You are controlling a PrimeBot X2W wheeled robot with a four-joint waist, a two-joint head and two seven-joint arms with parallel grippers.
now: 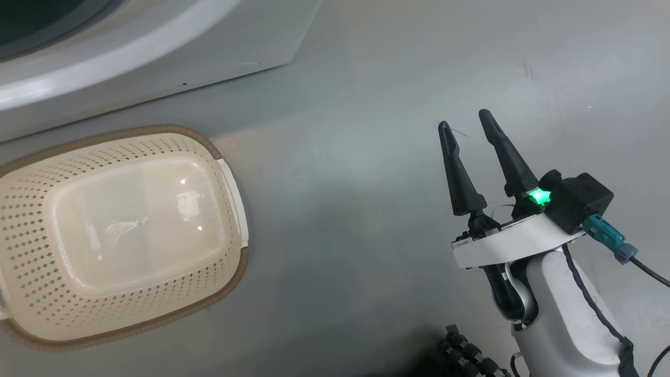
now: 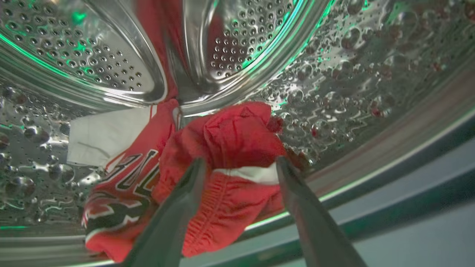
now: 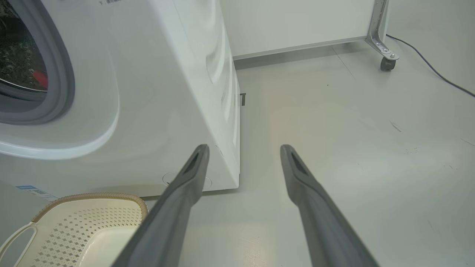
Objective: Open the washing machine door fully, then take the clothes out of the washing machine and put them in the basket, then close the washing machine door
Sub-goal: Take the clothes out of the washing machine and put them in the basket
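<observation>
Clothes [image 2: 230,141]: bright red jersey fabric with white trim and white-outlined dark lettering. They are bunched on the bottom of the steel perforated drum [image 2: 334,74], close to its front lip. A pale flat piece [image 2: 104,135] lies against the fabric's far side.

Left gripper [image 2: 240,161]: inside the drum, fingers spread wide, one on each side of the red bunch. Nothing is clamped; whether the tips touch the cloth cannot be told.

Washing machine [image 3: 156,92]: white front-loader with a grey rubber ring round the opening. A red patch is visible within.

Basket [image 1: 131,129]: cream, perforated, brown rim, glossy bottom showing. It stands on the floor [image 1: 366,157] just in front of the machine.

Right gripper [image 1: 465,119]: fingers apart, empty, above the floor to the right of the basket and well apart from it.

Castor [image 3: 387,63]: on a metal leg on the far floor, with a cable beside it.
</observation>
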